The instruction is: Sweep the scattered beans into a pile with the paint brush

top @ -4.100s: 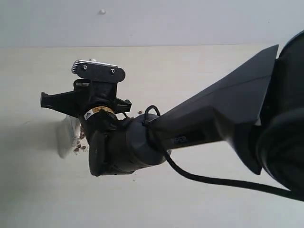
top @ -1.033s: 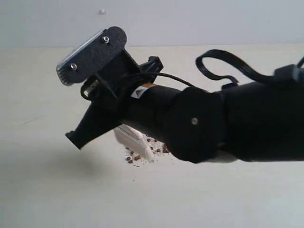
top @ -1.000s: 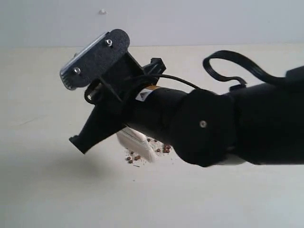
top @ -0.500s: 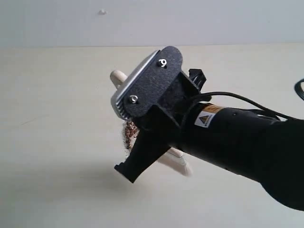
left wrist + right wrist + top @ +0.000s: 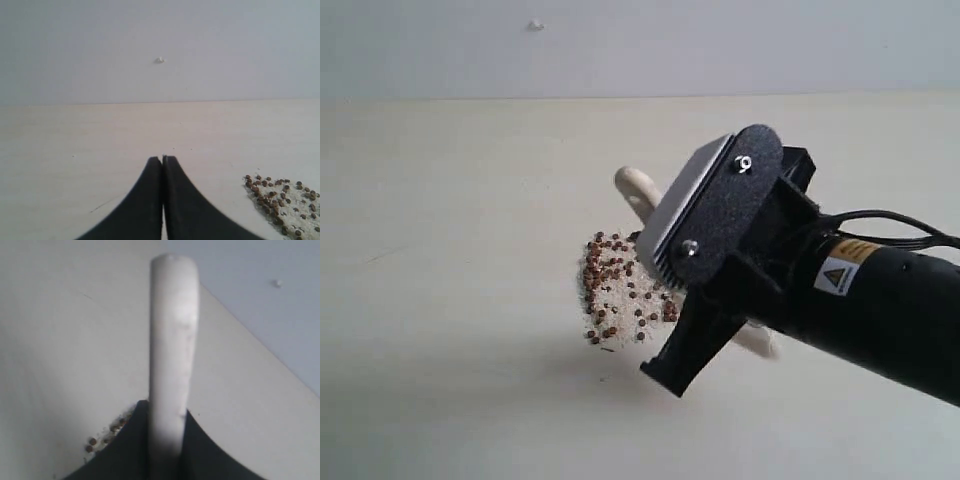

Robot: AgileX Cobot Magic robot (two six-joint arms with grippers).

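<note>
The beans (image 5: 620, 290) lie gathered in one patch of reddish-brown grains and whitish crumbs on the pale table (image 5: 440, 300). They also show in the left wrist view as beans (image 5: 280, 200) and beside the right jaws as beans (image 5: 107, 432). My right gripper (image 5: 167, 407) is shut on the paint brush (image 5: 170, 335), whose pale handle sticks out past the jaws. In the exterior view the handle end (image 5: 635, 185) rises just behind the pile; the right arm (image 5: 880, 300) hides the middle of the brush. My left gripper (image 5: 163, 160) is shut and empty, left of the beans.
The table ends at a grey back wall (image 5: 720, 50) that carries a lone white speck (image 5: 535, 24). The right wrist's camera plate (image 5: 715, 205) hangs above the table, right of the pile.
The right arm has swung to the right with the brush, uncovering the beans. The beans now lie in one patch instead of strewn beside the bristles.
</note>
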